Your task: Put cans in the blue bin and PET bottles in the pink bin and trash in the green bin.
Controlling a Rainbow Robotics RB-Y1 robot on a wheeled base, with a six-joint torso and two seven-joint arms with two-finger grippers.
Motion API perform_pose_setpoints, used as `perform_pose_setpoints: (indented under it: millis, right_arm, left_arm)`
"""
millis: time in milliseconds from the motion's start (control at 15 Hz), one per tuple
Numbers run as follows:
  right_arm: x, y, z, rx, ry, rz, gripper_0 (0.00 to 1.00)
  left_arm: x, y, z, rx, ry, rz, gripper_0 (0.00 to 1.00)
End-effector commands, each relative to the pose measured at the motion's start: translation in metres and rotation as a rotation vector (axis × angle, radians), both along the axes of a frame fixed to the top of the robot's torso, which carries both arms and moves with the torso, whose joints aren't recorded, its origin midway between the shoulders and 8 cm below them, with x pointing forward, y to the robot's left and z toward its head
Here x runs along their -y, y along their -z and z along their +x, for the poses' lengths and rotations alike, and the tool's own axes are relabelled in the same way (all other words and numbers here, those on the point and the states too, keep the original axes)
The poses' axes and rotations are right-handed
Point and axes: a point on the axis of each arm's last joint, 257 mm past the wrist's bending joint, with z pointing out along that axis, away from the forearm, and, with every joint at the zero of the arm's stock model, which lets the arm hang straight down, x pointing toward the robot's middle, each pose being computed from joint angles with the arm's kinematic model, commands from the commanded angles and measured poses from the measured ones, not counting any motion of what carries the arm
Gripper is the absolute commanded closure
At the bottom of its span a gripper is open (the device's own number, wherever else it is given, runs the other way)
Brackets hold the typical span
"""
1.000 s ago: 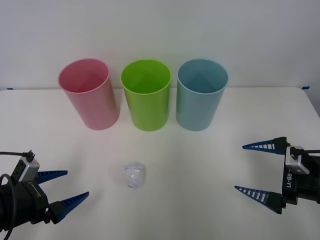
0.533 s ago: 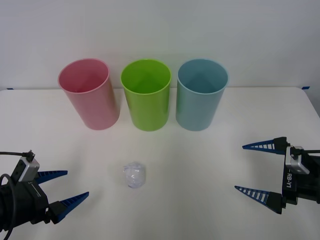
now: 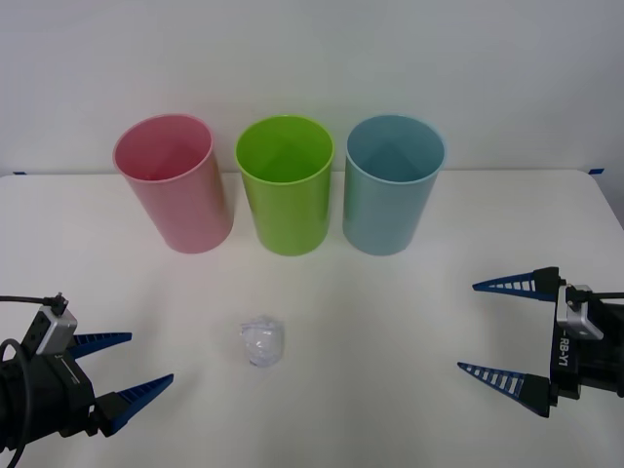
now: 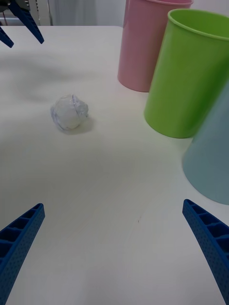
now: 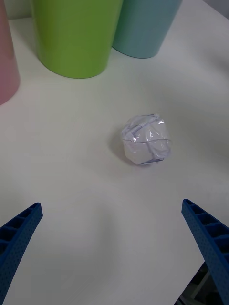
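The trash (image 3: 261, 341), a small whitish crumpled ball, lies on the white table in front of the three bins; it also shows in the wrist views (image 4: 69, 112) (image 5: 146, 140). At the back stand the pink bin (image 3: 174, 182), the green bin (image 3: 285, 184) and the blue bin (image 3: 393, 183), upright in a row. My left gripper (image 3: 123, 372) is open at the front left, a short way from the trash. My right gripper (image 3: 493, 328) is open at the front right, farther from it. Neither holds anything.
The table's (image 3: 390, 312) back edge meets a white wall just behind the bins. Small blue tape marks sit at the far left (image 3: 18, 173) and far right (image 3: 597, 171) table edges. Bare table surrounds the trash.
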Motion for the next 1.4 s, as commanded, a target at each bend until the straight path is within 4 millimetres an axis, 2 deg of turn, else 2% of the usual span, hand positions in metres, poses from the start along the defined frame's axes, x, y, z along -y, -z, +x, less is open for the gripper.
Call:
perform_pose_setpoints:
  millis: [67, 667, 733, 800, 1067, 1400]
  right_arm:
    - [0.0, 0.0, 0.0, 0.0, 0.0, 0.0, 0.0]
    - [0.0, 0.0, 0.0, 0.0, 0.0, 0.0, 0.0]
    - [0.0, 0.0, 0.0, 0.0, 0.0, 0.0, 0.0]
    - [0.0, 0.0, 0.0, 0.0, 0.0, 0.0, 0.0]
    - [0.0, 0.0, 0.0, 0.0, 0.0, 0.0, 0.0]
    - [0.0, 0.0, 0.0, 0.0, 0.0, 0.0, 0.0]
  left_arm:
    - [0.0, 0.0, 0.0, 0.0, 0.0, 0.0, 0.0]
    - [0.0, 0.0, 0.0, 0.0, 0.0, 0.0, 0.0]
    - [-0.006, 0.021, -0.022, -0.068, 0.007, 0.017, 0.0]
    - [-0.012, 0.02, -0.025, -0.065, 0.007, 0.039, 0.0]
    - [-0.009, 0.022, -0.033, -0.078, 0.027, 0.044, 0.0]
    - [0.009, 0.018, -0.032, -0.14, -0.024, 0.005, 0.0]
